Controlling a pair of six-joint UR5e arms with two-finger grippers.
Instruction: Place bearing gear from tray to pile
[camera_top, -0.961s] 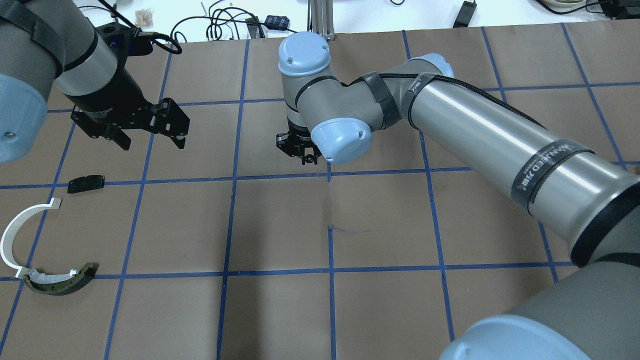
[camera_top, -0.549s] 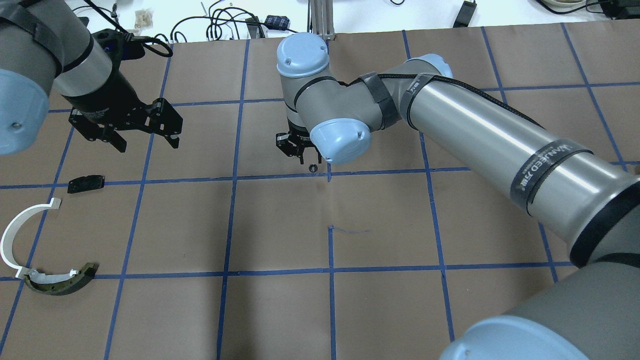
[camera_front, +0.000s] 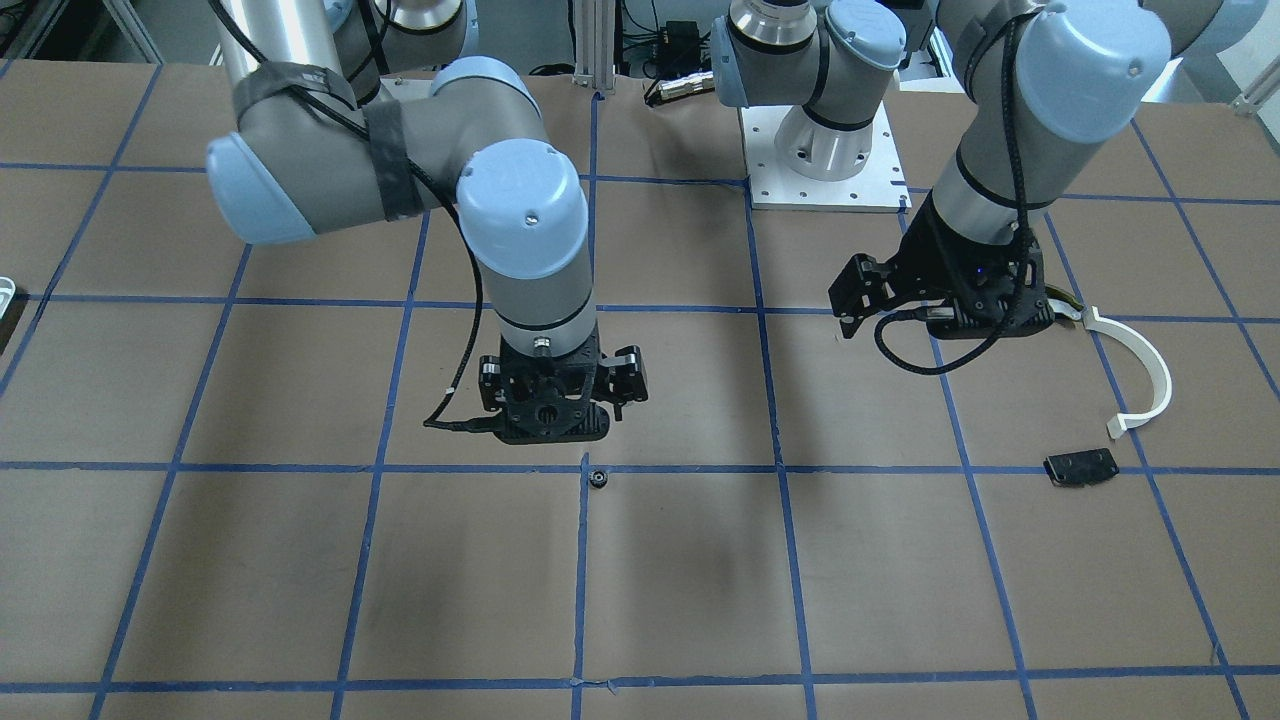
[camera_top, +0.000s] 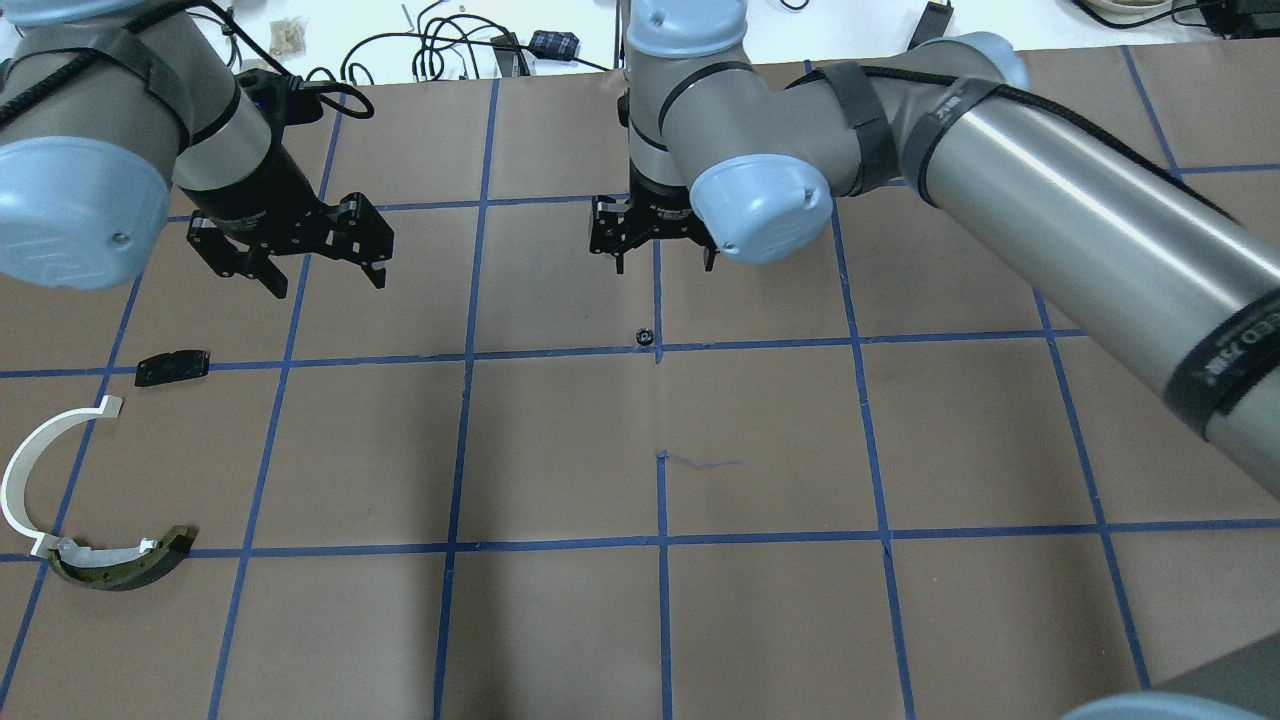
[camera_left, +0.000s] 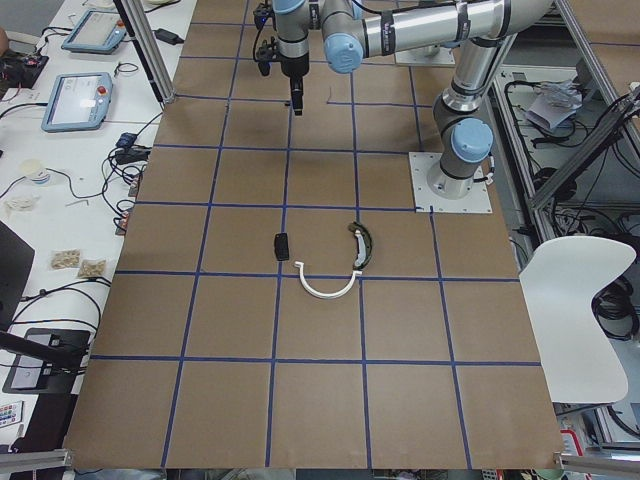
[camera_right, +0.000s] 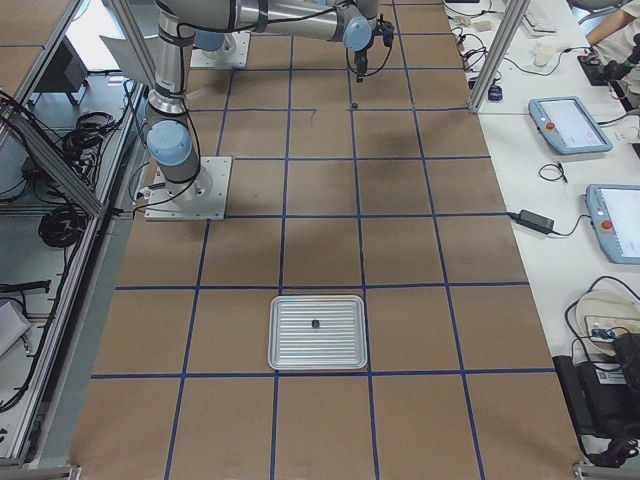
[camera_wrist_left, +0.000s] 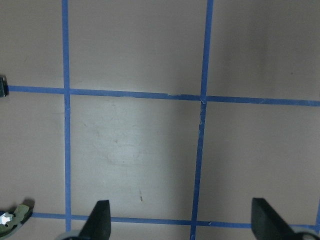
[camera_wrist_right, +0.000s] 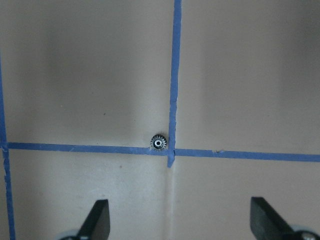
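Note:
The bearing gear (camera_top: 644, 336) lies by itself on the brown paper at a crossing of blue tape lines, and it shows as a small toothed ring (camera_wrist_right: 159, 142) in the right wrist view. My right gripper (camera_top: 663, 255) hangs open above and just beyond it, holding nothing. The pile sits far to the left: a white arc (camera_top: 30, 470), a dark curved piece (camera_top: 120, 565) and a black block (camera_top: 172, 366). My left gripper (camera_top: 325, 275) is open and empty over bare paper, beyond the black block. The tray (camera_right: 290, 350) shows in the exterior right view, and its edge at the front view's left border.
A small dark part (camera_right: 315, 324) lies in the tray. Cables and small items lie on the white bench beyond the table's far edge (camera_top: 450, 50). The right arm's long link (camera_top: 1050, 200) spans the right half of the table.
My right gripper let go of the gear, which now rests on the tape line. It then rose and drew back towards the far side. The left gripper shifted slightly right.

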